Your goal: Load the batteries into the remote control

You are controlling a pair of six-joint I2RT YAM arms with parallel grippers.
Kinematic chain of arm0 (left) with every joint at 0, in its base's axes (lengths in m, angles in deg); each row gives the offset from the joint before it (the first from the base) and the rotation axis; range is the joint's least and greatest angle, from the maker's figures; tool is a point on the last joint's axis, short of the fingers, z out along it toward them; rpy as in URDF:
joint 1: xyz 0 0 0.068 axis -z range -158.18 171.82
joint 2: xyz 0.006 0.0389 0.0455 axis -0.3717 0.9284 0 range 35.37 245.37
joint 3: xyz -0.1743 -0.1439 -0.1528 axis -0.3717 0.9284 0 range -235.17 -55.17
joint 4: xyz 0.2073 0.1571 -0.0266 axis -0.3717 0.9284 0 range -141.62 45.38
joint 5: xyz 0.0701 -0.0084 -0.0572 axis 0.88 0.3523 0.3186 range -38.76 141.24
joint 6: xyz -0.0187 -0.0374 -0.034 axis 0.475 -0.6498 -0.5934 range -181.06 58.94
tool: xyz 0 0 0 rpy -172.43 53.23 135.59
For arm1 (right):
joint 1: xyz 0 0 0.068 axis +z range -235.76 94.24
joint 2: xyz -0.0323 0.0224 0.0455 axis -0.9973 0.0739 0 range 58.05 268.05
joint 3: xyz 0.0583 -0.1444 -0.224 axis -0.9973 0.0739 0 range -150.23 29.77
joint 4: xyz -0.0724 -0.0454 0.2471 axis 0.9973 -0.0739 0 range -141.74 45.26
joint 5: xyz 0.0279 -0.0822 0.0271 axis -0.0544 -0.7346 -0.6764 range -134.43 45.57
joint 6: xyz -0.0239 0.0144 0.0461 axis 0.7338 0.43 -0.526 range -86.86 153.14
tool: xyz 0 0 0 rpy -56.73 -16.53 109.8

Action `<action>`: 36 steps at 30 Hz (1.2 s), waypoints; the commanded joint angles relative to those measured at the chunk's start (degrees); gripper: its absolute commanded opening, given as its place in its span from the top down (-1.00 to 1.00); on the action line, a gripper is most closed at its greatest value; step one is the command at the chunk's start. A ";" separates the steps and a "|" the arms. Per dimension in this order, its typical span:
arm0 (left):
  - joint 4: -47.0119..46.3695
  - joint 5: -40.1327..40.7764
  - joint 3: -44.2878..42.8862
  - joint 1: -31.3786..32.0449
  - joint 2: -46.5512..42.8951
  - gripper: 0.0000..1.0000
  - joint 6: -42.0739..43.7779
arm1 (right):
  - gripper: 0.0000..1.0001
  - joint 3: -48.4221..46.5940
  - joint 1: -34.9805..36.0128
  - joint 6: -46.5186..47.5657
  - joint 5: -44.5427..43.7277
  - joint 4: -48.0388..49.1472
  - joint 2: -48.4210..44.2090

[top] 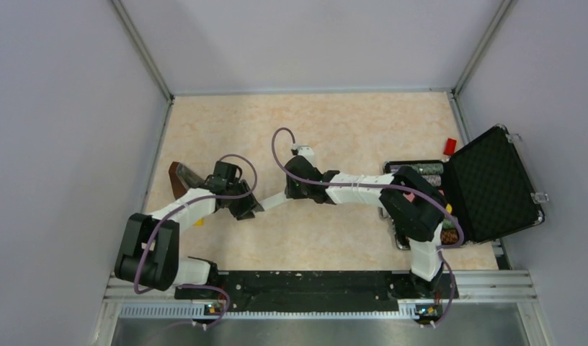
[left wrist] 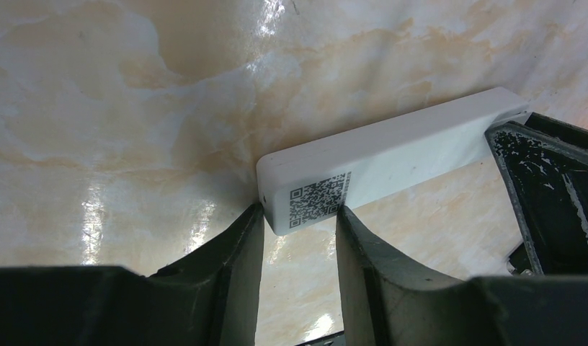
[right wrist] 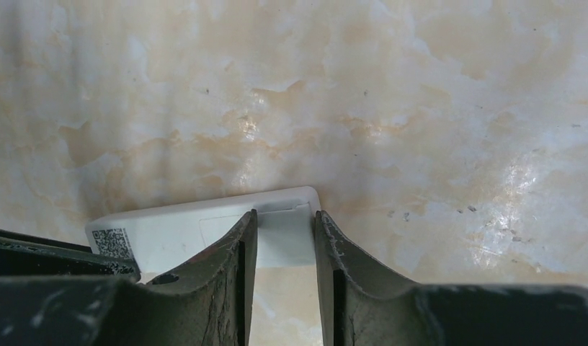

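Two grippers meet at one thing: the slim white plastic bar of the remote control [top: 275, 201]. It lies left of the middle of the pale marbled desk [top: 349, 130], somewhat nearer the near edge. Its plain back faces both wrist cameras, and its long axis slants from near-left to far-right.

The left gripper [left wrist: 298, 213] has its dark fingers apart on either side of the end with the printed square code. The right gripper [right wrist: 284, 216], fingers also apart, straddles the opposite end, where a faint seam outlines a panel, probably the battery cover. Each pair of fingertips overlaps the white body. I cannot tell whether either pair is pinching the remote or only resting against it.

Since the cover end is at the right gripper, that arm looks better placed to work the panel along the long axis. The left would brace the code end. The batteries appear in neither wrist view.
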 commanded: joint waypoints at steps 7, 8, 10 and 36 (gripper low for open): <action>-14.28 -4.92 1.73 3.07 2.35 0.22 -2.05 | 0.59 9.99 3.20 0.77 25.86 7.79 5.88; -14.32 -4.78 1.79 3.07 2.25 0.22 -2.06 | 0.59 11.05 3.05 0.90 26.13 8.46 5.76; -14.29 -4.69 1.97 3.07 2.07 0.23 -2.14 | 0.63 13.52 2.59 1.12 27.30 10.82 5.69; -12.80 -1.19 1.47 1.64 1.58 0.26 -2.50 | 1.00 33.63 -7.91 -4.86 43.83 47.62 6.89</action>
